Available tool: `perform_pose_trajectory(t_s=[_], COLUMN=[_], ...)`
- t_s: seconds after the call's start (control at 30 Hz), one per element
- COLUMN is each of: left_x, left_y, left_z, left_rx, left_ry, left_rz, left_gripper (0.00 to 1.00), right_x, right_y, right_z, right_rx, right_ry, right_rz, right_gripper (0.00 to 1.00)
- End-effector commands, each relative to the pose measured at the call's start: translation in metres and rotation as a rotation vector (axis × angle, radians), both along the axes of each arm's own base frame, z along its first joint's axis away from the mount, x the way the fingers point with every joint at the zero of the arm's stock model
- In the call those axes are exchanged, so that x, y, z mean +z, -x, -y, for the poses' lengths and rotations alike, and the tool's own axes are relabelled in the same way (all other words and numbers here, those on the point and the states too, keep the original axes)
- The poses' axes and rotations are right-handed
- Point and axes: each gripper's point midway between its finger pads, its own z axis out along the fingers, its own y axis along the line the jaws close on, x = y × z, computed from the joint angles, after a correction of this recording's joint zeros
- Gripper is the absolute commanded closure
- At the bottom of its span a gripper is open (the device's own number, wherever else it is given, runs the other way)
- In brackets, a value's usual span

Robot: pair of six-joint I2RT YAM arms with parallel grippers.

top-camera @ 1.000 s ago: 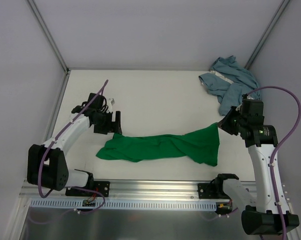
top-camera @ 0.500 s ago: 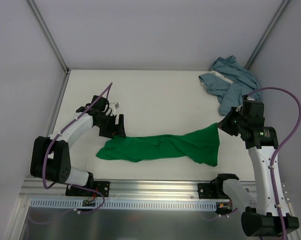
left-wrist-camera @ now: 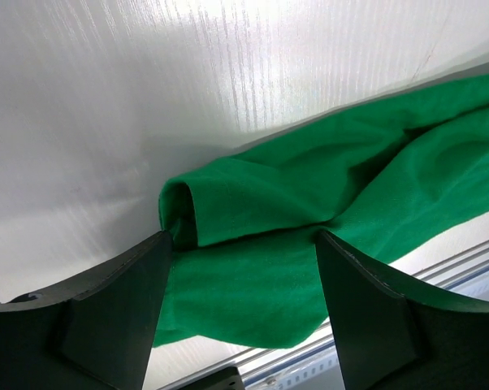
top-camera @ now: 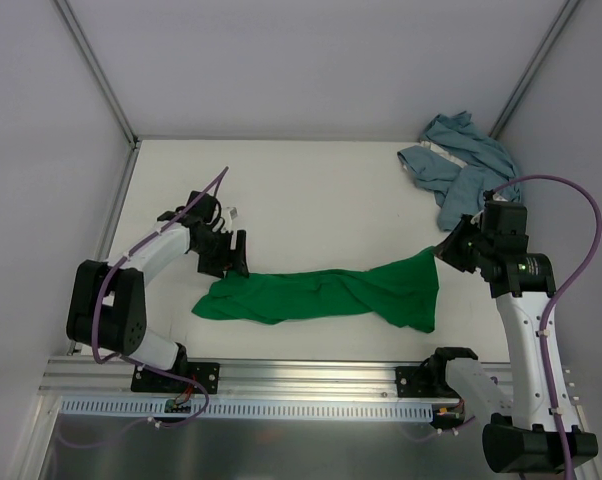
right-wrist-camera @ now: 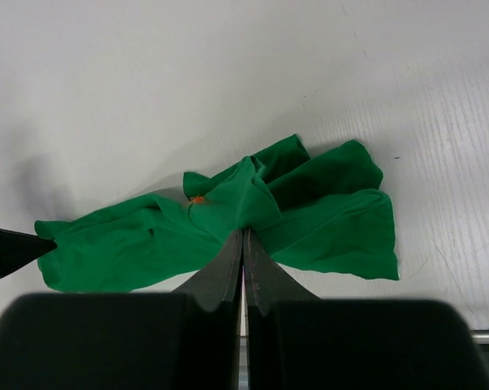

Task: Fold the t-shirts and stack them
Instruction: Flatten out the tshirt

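Note:
The bright green t-shirt (top-camera: 321, 292) lies stretched in a long rumpled band across the near part of the table (top-camera: 311, 190). My left gripper (top-camera: 234, 264) is at its left end, open, with its fingers on either side of a rolled fold of the green t-shirt (left-wrist-camera: 293, 187); the left gripper (left-wrist-camera: 242, 237) is not pinching the cloth. My right gripper (top-camera: 443, 250) is shut on the shirt's right corner, lifting it high; the right gripper (right-wrist-camera: 244, 233) pinches a bunch of the green t-shirt (right-wrist-camera: 147, 236). The blue-grey t-shirt (top-camera: 461, 165) lies crumpled at the far right corner.
White walls with metal corner posts (top-camera: 96, 70) close in the table on three sides. A metal rail (top-camera: 311, 375) runs along the near edge by the arm bases. The blue-grey heap sits just behind my right arm (top-camera: 526, 300).
My left gripper has come down and nearer onto the green shirt's left end, its jaws narrowing a little. The right gripper and the shirt's right corner have stayed put.

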Motion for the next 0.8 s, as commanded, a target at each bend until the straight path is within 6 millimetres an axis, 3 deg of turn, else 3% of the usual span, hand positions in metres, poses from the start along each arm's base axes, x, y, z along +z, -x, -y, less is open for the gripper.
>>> perform_pose_trajectory(t_s=[0.0,0.13,0.17,0.27,0.3,0.33,0.47,0.57,0.67,0.7,0.73,0.77], left_x=[0.009,0.007,0.007,0.013,0.016,0.018,0.028,0.047,0.091,0.120,0.136,0.151], left_y=[-0.017,-0.020,-0.020,-0.025,-0.026,-0.027,-0.032,-0.033,-0.041,-0.042,-0.044,-0.044], left_z=[0.003,0.008,0.009,0.012,0.012,0.011,0.006,0.000,-0.010,-0.012,-0.015,-0.017], left_rx=[-0.010,-0.018,-0.021,-0.020,-0.019,-0.017,0.002,0.025,0.054,0.064,0.068,0.072], left_ry=[0.010,0.033,0.040,0.055,0.056,0.054,0.033,0.007,-0.020,-0.022,-0.030,-0.034], left_rz=[0.050,0.039,0.037,0.063,0.079,0.090,0.141,0.197,0.335,0.403,0.442,0.472], left_gripper=[0.28,0.43,0.55,0.81,0.96,1.00,1.00,1.00,1.00,1.00,1.00,1.00], right_x=[0.001,0.001,0.001,-0.001,-0.003,-0.003,-0.006,-0.002,0.016,0.021,0.028,0.045], right_y=[-0.001,-0.002,-0.002,-0.002,-0.001,-0.002,-0.001,-0.002,-0.007,-0.008,-0.010,-0.015], right_z=[-0.003,-0.004,-0.004,-0.004,-0.004,-0.004,-0.004,-0.005,-0.003,-0.002,-0.001,0.000], right_rx=[0.018,0.019,0.023,0.021,0.021,0.022,0.024,0.026,0.032,0.031,0.032,0.033], right_ry=[-0.008,-0.011,-0.011,-0.013,-0.011,-0.012,-0.010,-0.011,0.004,0.009,0.016,0.024], right_rz=[0.019,0.021,0.020,0.015,0.012,0.012,0.009,0.019,0.048,0.051,0.061,0.092], right_gripper=[1.00,0.99,0.99,0.99,1.00,1.00,0.99,0.99,1.00,0.99,1.00,0.99])
